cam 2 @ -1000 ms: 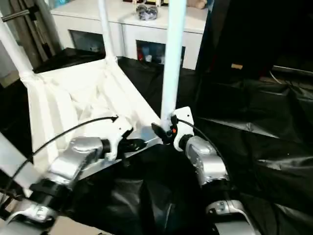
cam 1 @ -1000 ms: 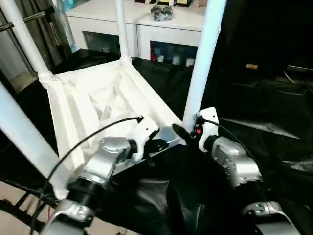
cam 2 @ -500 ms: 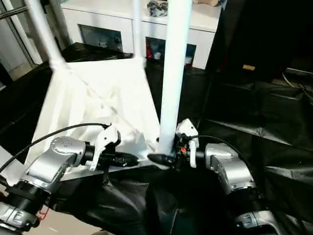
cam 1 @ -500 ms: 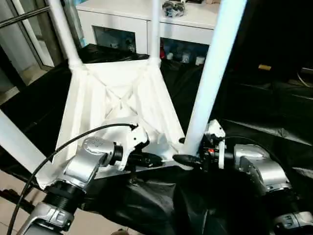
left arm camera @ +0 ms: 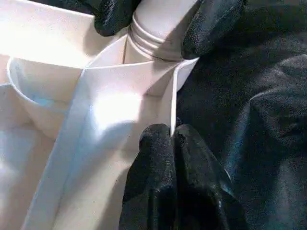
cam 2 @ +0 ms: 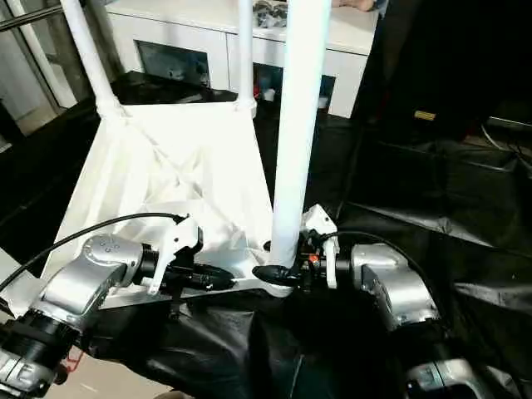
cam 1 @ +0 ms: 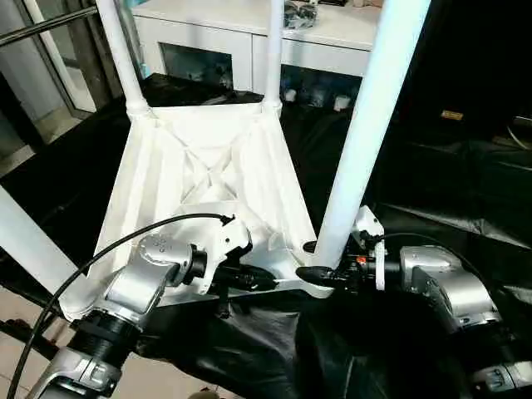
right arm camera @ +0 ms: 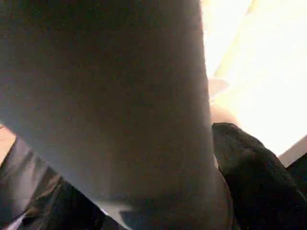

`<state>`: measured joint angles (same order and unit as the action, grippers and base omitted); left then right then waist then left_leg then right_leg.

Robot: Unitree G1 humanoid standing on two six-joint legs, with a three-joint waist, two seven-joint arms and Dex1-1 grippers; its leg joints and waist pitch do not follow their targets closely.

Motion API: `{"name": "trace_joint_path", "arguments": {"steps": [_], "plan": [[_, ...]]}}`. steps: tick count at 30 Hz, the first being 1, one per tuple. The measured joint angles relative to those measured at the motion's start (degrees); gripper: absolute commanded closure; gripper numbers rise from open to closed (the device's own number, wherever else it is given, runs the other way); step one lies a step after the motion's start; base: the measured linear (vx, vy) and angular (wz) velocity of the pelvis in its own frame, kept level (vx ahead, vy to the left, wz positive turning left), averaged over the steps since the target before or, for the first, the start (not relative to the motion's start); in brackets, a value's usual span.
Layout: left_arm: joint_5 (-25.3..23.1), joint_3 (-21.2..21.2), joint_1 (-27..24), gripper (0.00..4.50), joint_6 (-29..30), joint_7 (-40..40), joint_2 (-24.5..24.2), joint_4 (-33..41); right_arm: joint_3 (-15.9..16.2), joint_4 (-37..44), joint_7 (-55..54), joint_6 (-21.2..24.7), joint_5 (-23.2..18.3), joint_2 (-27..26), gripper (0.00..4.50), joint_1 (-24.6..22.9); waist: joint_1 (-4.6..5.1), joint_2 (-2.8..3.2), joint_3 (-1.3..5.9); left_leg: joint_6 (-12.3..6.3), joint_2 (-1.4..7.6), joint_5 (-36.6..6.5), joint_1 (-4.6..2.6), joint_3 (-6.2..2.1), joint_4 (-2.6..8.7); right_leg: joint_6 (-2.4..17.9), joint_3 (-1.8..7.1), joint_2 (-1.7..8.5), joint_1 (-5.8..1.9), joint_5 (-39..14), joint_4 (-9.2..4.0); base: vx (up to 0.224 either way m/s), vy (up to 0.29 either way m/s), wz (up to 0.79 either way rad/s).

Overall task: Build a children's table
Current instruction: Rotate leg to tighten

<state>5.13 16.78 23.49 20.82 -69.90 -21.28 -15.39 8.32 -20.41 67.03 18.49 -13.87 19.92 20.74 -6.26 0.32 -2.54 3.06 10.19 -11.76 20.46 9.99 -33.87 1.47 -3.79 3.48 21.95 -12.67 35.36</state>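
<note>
The children's table lies upside down, its ribbed white top (cam 1: pixel 208 166) on the black drape with all its legs pointing up. My right gripper (cam 1: pixel 320 259) is shut on the base of the near right leg (cam 1: pixel 366 125), just above its corner socket, with a black finger (left arm camera: pixel 211 24) pressed on each side. My left gripper (cam 1: pixel 262 278) is shut, and its fingertips (left arm camera: pixel 158 143) rest against the top's thin near rim (left arm camera: pixel 173 110) beside that socket. The far legs (cam 1: pixel 116 50) (cam 1: pixel 273 50) and the near left leg (cam 1: pixel 25 241) stand in their sockets.
The black-draped work table (cam 1: pixel 465 183) stretches out to the right, with folds in the cloth. A white cabinet (cam 1: pixel 216 33) with glass doors stands behind it. The work table's near edge and the floor (cam 1: pixel 17 307) lie at the lower left.
The head camera has swung, so the whole picture has shifted. My right gripper's fingers have drawn in around the near right leg's base. The left gripper stays shut at the rim.
</note>
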Motion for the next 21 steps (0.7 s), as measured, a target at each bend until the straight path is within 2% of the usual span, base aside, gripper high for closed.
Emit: {"name": "trace_joint_path", "arguments": {"steps": [2, 4, 6, 10, 15, 17, 21], "plan": [[-0.4, -0.4, 0.0, 4.5, 0.0, 1.6, 0.7, -0.3, -0.8, -0.5, -2.8, -0.8, 0.5, -1.2, 1.66, -0.1, 0.17, 0.0, 0.0, 0.09, 0.0, 0.0, -0.1, 0.0, -0.03, 0.0, 0.02, 0.0, -0.05, 0.0, 0.08, 0.0, 0.0, 0.0], [-1.6, -1.8, 1.0, 4.5, 0.0, 6.9, 3.3, -2.8, -3.2, -4.5, -11.7, -2.5, 2.0, -5.0, 1.72, 1.6, 0.85, -0.07, -0.04, 0.49, -0.01, 0.0, -0.39, 0.01, -0.03, 0.0, 0.08, 0.0, -0.29, 0.0, 0.24, 0.0, 0.0, 0.0], [-2.8, -2.3, 2.8, 4.5, 0.4, 11.6, 5.8, -5.0, -5.3, -7.5, -19.7, -3.1, 3.0, -7.8, 1.79, 3.8, 1.47, -0.21, -0.13, 0.62, -0.02, 0.0, -0.46, 0.01, 0.0, 0.0, 0.08, 0.01, -0.2, 0.0, 0.32, -0.029, -0.005, -0.02], [-4.2, -2.4, 4.2, 4.5, 0.8, 18.5, 9.9, -7.3, -7.6, -9.3, -30.4, -3.1, 4.2, -10.8, 1.86, 4.9, 1.61, -0.19, -0.11, 0.73, -0.01, 0.1, -0.55, 0.0, 0.16, -0.2, 0.07, 0.0, -0.36, -0.1, 0.36, -0.014, -0.003, -0.01], [-4.8, -3.1, 4.2, 4.5, 2.2, 21.3, 11.9, -7.3, -8.2, -9.6, -35.1, -3.7, 5.1, -12.5, 1.86, 5.3, 1.59, 0.11, 0.1, 0.83, -0.01, 0.2, -0.53, 0.0, 0.26, -0.2, 0.07, 0.0, -0.33, 0.0, 0.35, 0.0, 0.0, 0.0], [-4.8, -3.1, 4.2, 4.5, 2.5, 21.4, 12.1, -7.3, -8.4, -9.8, -35.2, -4.1, 5.3, -12.7, 1.32, 5.3, 1.6, 0.14, 0.13, 0.83, -0.01, 0.1, -0.52, 0.0, 0.27, -0.2, 0.07, -0.01, -0.33, 0.0, 0.35, 0.0, 0.0, 0.0], [-4.9, -2.7, 3.6, 4.5, 2.5, 20.8, 11.7, -6.1, -8.7, -9.9, -35.0, -4.1, 5.1, -13.5, 0.92, 5.4, 1.91, 0.14, 0.13, 0.83, -0.01, 0.1, -0.48, 0.0, 0.27, 0.0, 0.07, -0.01, -0.27, 0.1, 0.33, 0.0, 0.0, 0.0]]}}
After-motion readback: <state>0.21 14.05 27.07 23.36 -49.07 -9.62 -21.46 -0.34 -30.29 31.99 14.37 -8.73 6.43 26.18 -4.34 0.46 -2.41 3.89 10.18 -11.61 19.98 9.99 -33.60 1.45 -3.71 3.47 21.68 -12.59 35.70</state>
